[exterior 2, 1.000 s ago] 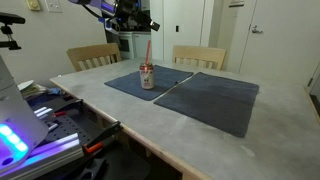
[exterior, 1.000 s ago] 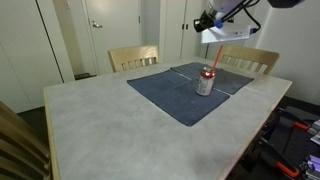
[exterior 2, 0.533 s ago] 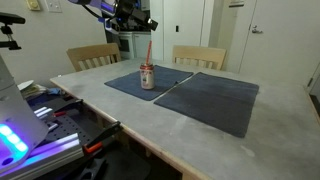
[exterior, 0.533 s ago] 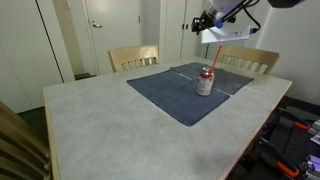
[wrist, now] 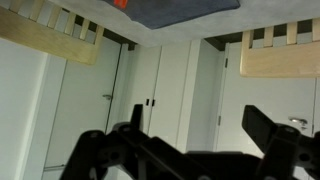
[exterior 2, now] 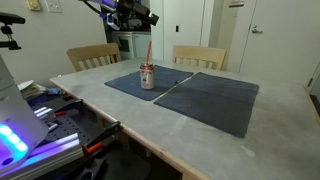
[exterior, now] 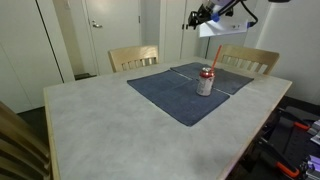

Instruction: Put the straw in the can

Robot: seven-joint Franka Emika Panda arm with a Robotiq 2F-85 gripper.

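The silver can (exterior: 205,83) with a red band stands upright on a dark blue mat (exterior: 165,95), seen in both exterior views. The red straw (exterior: 213,60) sticks out of its top, leaning slightly; it shows as a thin red line, the straw (exterior 2: 149,52), above the can (exterior 2: 147,77). My gripper (exterior: 205,17) hangs above the straw's upper end, open and apart from it, the gripper (exterior 2: 135,13) near the frame's top. The wrist view is upside down: my gripper (wrist: 200,130) has its dark fingers (wrist: 264,126) wide apart with nothing between them, and a red bit, probably the straw (wrist: 120,3), at the top edge.
A second dark mat (exterior 2: 215,100) lies beside the first on the grey table (exterior: 110,120). Two wooden chairs (exterior: 133,57) (exterior: 248,60) stand at the far side. White closet doors are behind. Equipment with a glowing panel (exterior 2: 15,140) sits off one table edge.
The jaws have opened; the straw stays standing in the can. The gripper has risen a little away from the straw's top.
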